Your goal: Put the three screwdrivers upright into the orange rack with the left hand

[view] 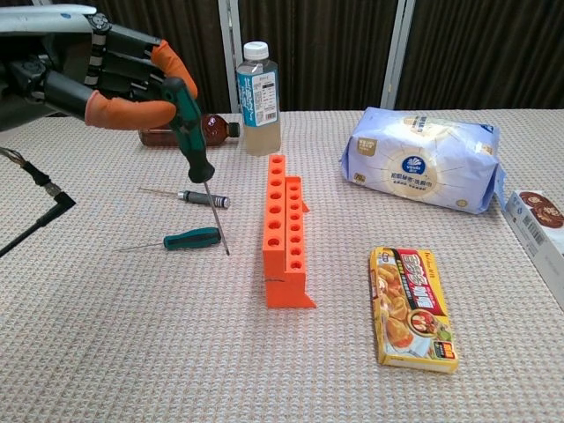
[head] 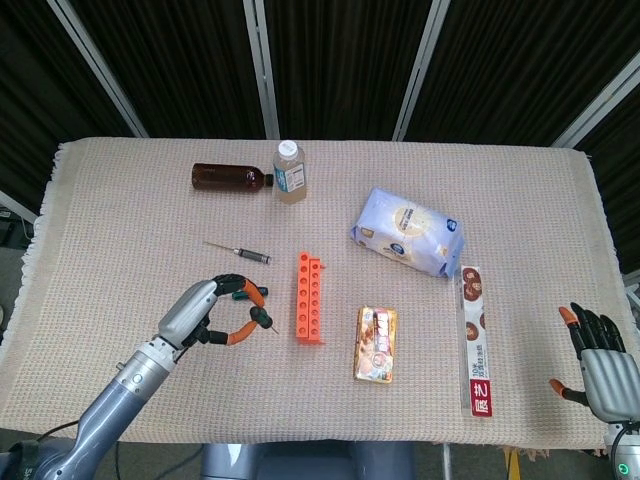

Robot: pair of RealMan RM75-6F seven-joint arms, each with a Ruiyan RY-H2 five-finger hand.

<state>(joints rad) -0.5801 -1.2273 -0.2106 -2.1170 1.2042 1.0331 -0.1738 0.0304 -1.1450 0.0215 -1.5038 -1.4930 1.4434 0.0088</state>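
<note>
At the upper left of the chest view my left hand (view: 106, 75) is raised above the worktop (view: 132, 352), its fingers (view: 132, 113) pinching the green-black handle of one screwdriver (view: 196, 150); the shaft hangs down, tilted a little, its tip pointing toward the cloth left of the orange rack (view: 284, 231). Below it, left of centre, a second green-handled screwdriver (view: 189, 239) lies flat on the worktop, and just above that in the frame a slim dark-handled screwdriver (view: 196, 196) also lies flat. So I judge the first of the three is in hand and none stands in the rack yet. The rack sits at centre, its rows of holes facing up and empty as far as I can see. The next move, I think, calls for carrying the tip rightward over one hole, righting the shaft until it is truly upright, then lowering it straight in before my fingers let go; a tilted entry could catch the rim or nudge the rack. At the lower right of the head view my right hand (head: 598, 355) rests idle with fingers spread, holding nothing.
</note>
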